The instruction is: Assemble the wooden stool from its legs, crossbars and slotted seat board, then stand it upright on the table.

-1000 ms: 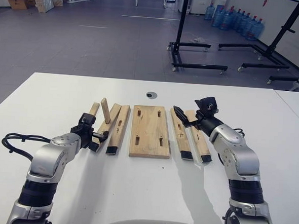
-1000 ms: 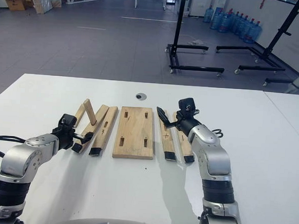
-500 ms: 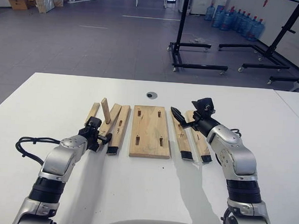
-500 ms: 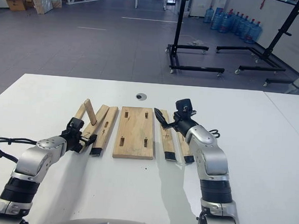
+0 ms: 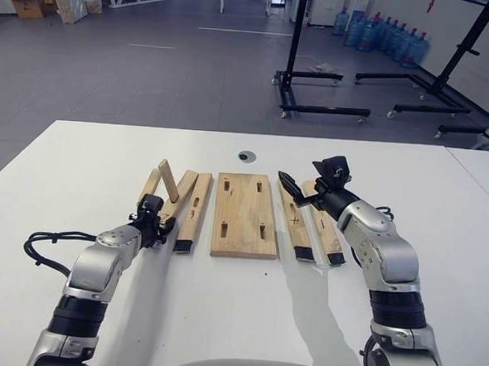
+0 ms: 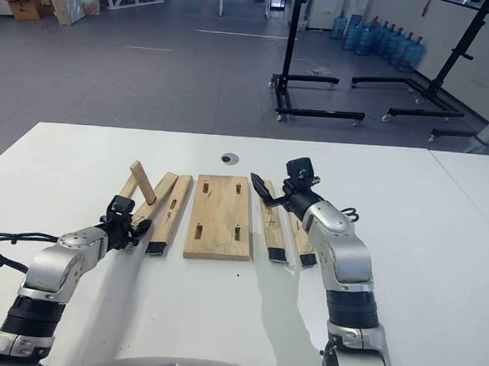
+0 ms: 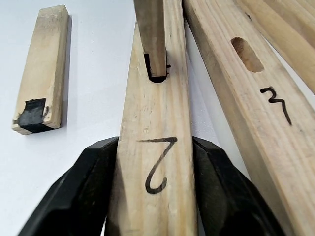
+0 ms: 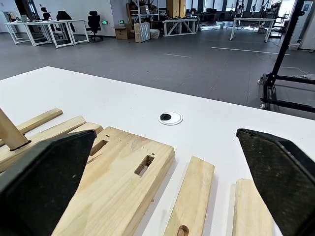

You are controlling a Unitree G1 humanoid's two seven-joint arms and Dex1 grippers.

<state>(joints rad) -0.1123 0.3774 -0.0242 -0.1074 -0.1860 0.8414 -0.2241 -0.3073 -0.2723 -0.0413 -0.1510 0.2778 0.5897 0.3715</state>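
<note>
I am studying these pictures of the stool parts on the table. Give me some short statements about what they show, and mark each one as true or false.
1. The seat board lies flat on the table. True.
2. The right hand grips a leg. False: it is open above the two legs to the right of the board and holds nothing.
3. The left hand is closed on the leg marked 2. True.
4. No crossbar is fitted yet. False: one crossbar stands tilted in that leg's slot.
</note>
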